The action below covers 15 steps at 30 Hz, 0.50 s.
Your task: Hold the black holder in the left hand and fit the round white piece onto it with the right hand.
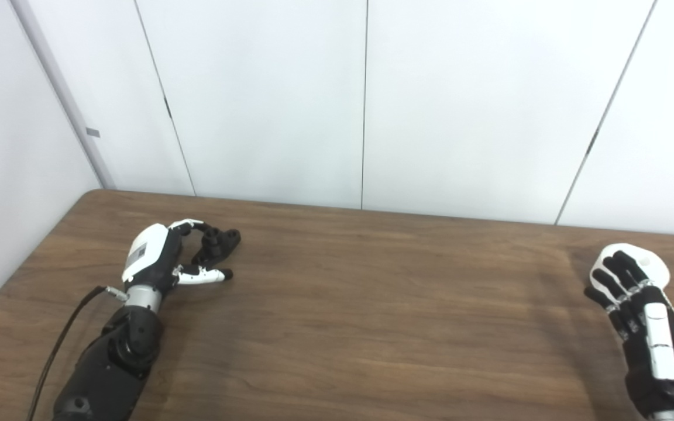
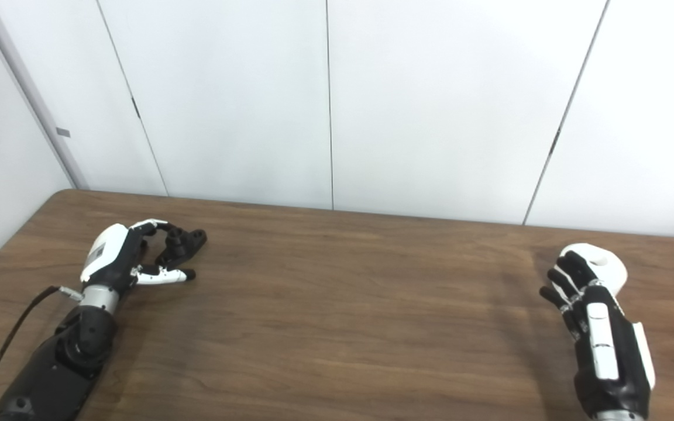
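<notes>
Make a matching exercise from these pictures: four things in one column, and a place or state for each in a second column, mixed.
Things:
1. black holder
2. round white piece
3. left robot hand
4. table

Places or states:
a. brown wood surface under everything
b. far right, under the right robot hand
c. far left, between curled fingers
d. curled around a black part

Pairs: 1-c, 2-b, 3-d, 4-a

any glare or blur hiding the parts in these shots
Left eye view: even, soft light, no glare; black holder dark against left hand. Right eye view: round white piece slightly washed out, edges soft under right hand; faint shadows on table.
</notes>
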Tool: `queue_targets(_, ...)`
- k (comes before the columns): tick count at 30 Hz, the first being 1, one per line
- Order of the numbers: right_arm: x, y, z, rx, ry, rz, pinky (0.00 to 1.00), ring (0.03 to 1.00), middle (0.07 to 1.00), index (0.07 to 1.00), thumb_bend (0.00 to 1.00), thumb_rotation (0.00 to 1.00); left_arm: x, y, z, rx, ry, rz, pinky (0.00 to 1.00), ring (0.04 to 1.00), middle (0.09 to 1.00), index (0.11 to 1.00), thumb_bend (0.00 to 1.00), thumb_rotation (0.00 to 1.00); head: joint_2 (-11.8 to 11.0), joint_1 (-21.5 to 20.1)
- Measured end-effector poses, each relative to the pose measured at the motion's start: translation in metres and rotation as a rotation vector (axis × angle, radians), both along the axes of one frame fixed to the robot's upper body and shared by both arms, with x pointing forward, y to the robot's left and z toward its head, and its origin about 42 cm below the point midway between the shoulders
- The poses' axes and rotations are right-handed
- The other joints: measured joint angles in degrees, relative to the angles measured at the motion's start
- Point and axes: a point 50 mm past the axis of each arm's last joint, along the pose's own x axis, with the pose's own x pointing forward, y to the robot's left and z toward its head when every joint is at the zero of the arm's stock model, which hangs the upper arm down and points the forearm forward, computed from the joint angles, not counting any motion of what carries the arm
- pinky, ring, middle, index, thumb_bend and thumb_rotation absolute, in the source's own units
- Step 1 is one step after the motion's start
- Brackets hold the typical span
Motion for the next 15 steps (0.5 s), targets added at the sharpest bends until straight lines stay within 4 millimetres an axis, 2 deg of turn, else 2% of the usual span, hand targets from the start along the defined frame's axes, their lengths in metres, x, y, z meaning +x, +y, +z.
queue_targets(7,-0.0002,-0.0001,0.0009,0.004,0.000,0.002,0.82,0.879,0.896,0.862,0.34,0.83,-0.0006,0.0014,-0.0036,0.009,-0.017,-0.008,0.72,0.820,0.833,0.735,0.98,0.26,-0.1,0.1)
queue_targets(12,-0.0003,-0.0004,0.0009,0.016,-0.001,0.004,0.83,0.880,0.897,0.859,0.34,0.82,0.0008,0.0043,-0.0019,-0.003,-0.029,0.000,0.68,0.782,0.821,0.737,0.94,0.22,0.1,0.1)
queue_targets(15,-0.0014,-0.0004,0.0006,0.015,0.003,0.005,0.83,0.881,0.897,0.861,0.35,0.83,0.0030,0.0044,-0.0006,-0.004,-0.028,0.007,0.67,0.774,0.797,0.709,0.90,0.18,0.3,-0.1)
